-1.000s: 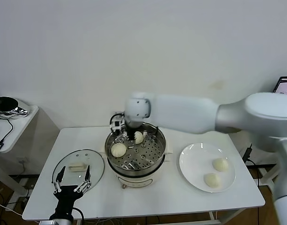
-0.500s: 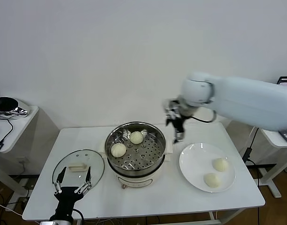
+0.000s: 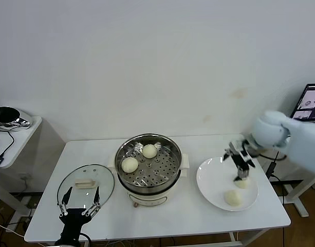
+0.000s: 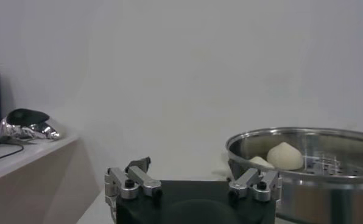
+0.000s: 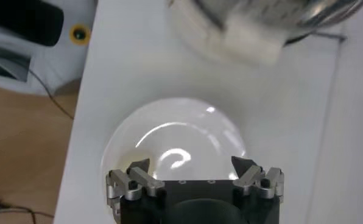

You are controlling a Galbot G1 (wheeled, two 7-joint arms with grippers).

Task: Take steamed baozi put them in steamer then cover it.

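The steamer (image 3: pixel 148 177) stands at the table's middle with two baozi inside, one at the back (image 3: pixel 149 151) and one on the left (image 3: pixel 130 164). The white plate (image 3: pixel 214 179) on the right holds two more baozi, a far one (image 3: pixel 243 182) and a near one (image 3: pixel 232 197). My right gripper (image 3: pixel 241 172) is open and empty, still high over the plate. In the right wrist view the gripper (image 5: pixel 190 165) hangs over the plate (image 5: pixel 175 140). The glass cover (image 3: pixel 87 181) lies flat left of the steamer. My left gripper (image 3: pixel 78 206) is open at the cover's near edge.
The left wrist view shows the gripper (image 4: pixel 190 176), the steamer rim (image 4: pixel 309 173) and a baozi (image 4: pixel 285 155). A side table with a shiny metal object (image 3: pixel 8 116) stands far left. A laptop screen (image 3: pixel 311 102) is at the far right. The table's front edge is close to the left gripper.
My right arm left a baozi in the steamer and swung right, from over the steamer to over the plate. The left arm has not moved.
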